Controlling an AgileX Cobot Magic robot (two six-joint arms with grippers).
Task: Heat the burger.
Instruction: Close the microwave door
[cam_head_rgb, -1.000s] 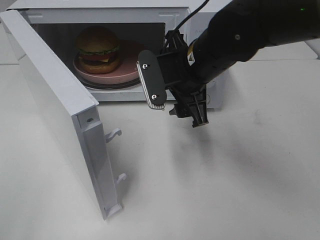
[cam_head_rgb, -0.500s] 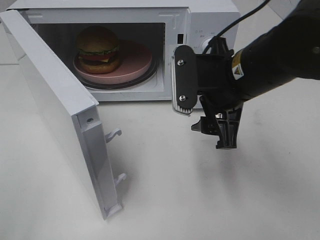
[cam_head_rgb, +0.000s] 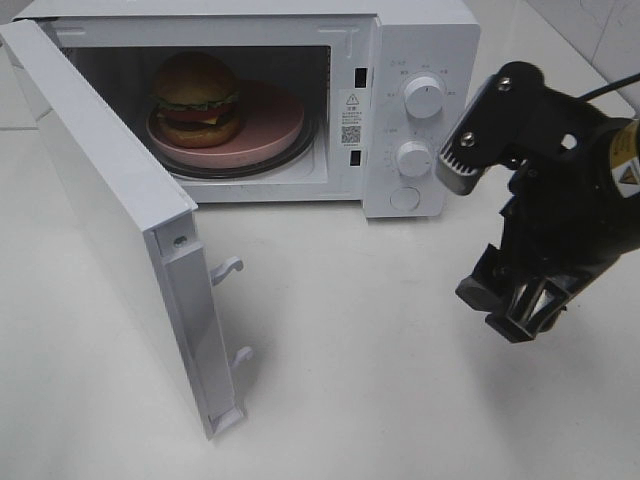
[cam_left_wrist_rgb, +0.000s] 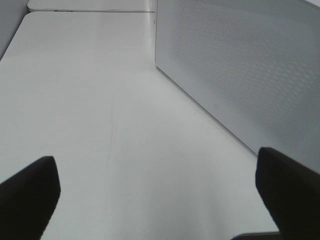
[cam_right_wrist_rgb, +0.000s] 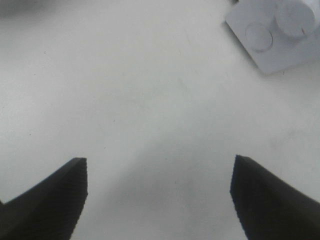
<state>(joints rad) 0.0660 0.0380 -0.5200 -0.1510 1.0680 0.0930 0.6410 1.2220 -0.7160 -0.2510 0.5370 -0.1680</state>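
The burger (cam_head_rgb: 196, 95) sits on a pink plate (cam_head_rgb: 270, 125) inside the white microwave (cam_head_rgb: 420, 30), toward the left of the cavity. The microwave door (cam_head_rgb: 110, 210) stands swung wide open to the left. My right gripper (cam_head_rgb: 487, 240) hangs open and empty above the table, right of the control panel and well clear of the cavity. In the right wrist view the right gripper (cam_right_wrist_rgb: 160, 197) has only bare table between its fingers. My left gripper (cam_left_wrist_rgb: 157, 200) is open and empty, and it does not show in the exterior view.
Two knobs (cam_head_rgb: 423, 98) and a round button are on the microwave's panel; a corner of the panel (cam_right_wrist_rgb: 272, 35) shows in the right wrist view. A perforated panel of the microwave (cam_left_wrist_rgb: 240, 65) stands beside the left gripper. Two latch hooks (cam_head_rgb: 228, 268) stick out from the door's edge.
My right gripper has drawn back from the front of the microwave opening and moved right and toward the table's front, still open and empty. The burger, plate and door have not moved.
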